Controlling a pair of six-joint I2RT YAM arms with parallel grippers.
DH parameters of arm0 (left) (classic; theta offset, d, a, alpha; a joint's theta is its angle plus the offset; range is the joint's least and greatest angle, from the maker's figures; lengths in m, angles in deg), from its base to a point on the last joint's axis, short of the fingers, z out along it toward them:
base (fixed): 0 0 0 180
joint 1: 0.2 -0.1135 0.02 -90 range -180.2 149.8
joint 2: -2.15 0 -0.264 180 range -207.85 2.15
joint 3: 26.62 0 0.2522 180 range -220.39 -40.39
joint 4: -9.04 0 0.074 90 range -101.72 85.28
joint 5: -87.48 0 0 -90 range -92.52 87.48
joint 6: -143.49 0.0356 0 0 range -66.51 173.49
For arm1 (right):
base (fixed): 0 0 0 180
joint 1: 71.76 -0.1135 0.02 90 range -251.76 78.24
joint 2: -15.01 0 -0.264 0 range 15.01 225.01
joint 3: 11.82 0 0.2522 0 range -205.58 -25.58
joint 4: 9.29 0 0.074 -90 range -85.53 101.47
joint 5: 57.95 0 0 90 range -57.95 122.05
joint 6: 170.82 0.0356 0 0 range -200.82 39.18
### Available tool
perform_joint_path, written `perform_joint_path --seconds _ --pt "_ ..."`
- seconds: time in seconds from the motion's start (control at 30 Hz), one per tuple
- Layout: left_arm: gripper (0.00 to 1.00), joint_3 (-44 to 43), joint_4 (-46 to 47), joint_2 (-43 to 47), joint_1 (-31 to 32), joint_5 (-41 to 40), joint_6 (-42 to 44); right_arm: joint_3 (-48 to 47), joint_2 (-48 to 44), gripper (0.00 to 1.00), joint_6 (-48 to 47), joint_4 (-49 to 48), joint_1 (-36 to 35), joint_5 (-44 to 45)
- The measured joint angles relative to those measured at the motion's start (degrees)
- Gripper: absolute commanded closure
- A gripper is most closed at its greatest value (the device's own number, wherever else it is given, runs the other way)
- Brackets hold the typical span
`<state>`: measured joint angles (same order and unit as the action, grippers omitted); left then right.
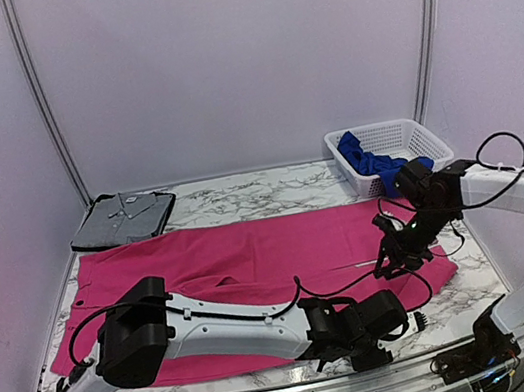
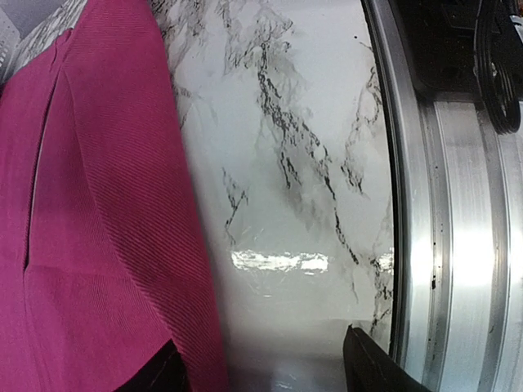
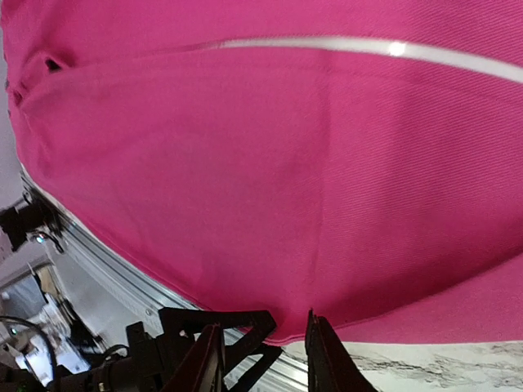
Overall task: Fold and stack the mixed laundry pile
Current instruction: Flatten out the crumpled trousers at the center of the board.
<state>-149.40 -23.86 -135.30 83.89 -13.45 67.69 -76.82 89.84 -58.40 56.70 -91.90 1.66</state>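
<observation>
The magenta garment [image 1: 251,249] lies spread nearly table-wide on the marble. The blue garment [image 1: 367,159] sits bunched in the white basket [image 1: 414,126] at the back right. My left gripper [image 1: 411,320] reaches across the near edge to the garment's near right hem. In the left wrist view it [image 2: 265,367] stands open, one finger at the edge of the magenta cloth [image 2: 73,204], bare marble between the tips. My right gripper [image 1: 392,259] hovers low over the garment's right end. Its jaws [image 3: 263,343] stand narrowly apart, with the hem of the magenta cloth [image 3: 245,163] just between the tips.
A folded grey shirt [image 1: 124,218] rests on a dark tray at the back left. The metal rail [image 2: 458,245] runs along the table's near edge, close to the left gripper. Bare marble [image 1: 272,192] shows behind the garment.
</observation>
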Motion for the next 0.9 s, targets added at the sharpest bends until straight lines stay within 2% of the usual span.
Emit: perform_joint_path --seconds 0.13,0.27,0.63,0.73,0.83,0.9 --pt "0.36 0.0 0.0 0.0 0.6 -2.7 1.8 -0.1 6.4 0.82 0.5 -0.2 -6.6 1.7" --pt "0.36 0.0 0.0 0.0 0.8 -4.7 2.8 0.0 9.2 0.88 1.0 1.7 -8.3 4.6" --pt "0.34 3.3 1.0 1.7 0.8 -8.8 3.3 9.7 -8.5 0.89 8.9 12.3 -7.4 9.1" --pt "0.33 4.9 2.0 2.6 0.8 -9.1 3.2 10.6 -11.3 0.80 10.7 14.8 -6.8 9.3" --pt "0.34 7.4 3.7 3.9 0.8 -9.1 3.7 9.6 -13.4 0.62 12.6 15.9 -5.9 9.5" --pt "0.35 8.0 4.5 4.2 1.0 -9.0 4.6 6.2 -13.2 0.55 13.3 16.2 -4.5 9.9"
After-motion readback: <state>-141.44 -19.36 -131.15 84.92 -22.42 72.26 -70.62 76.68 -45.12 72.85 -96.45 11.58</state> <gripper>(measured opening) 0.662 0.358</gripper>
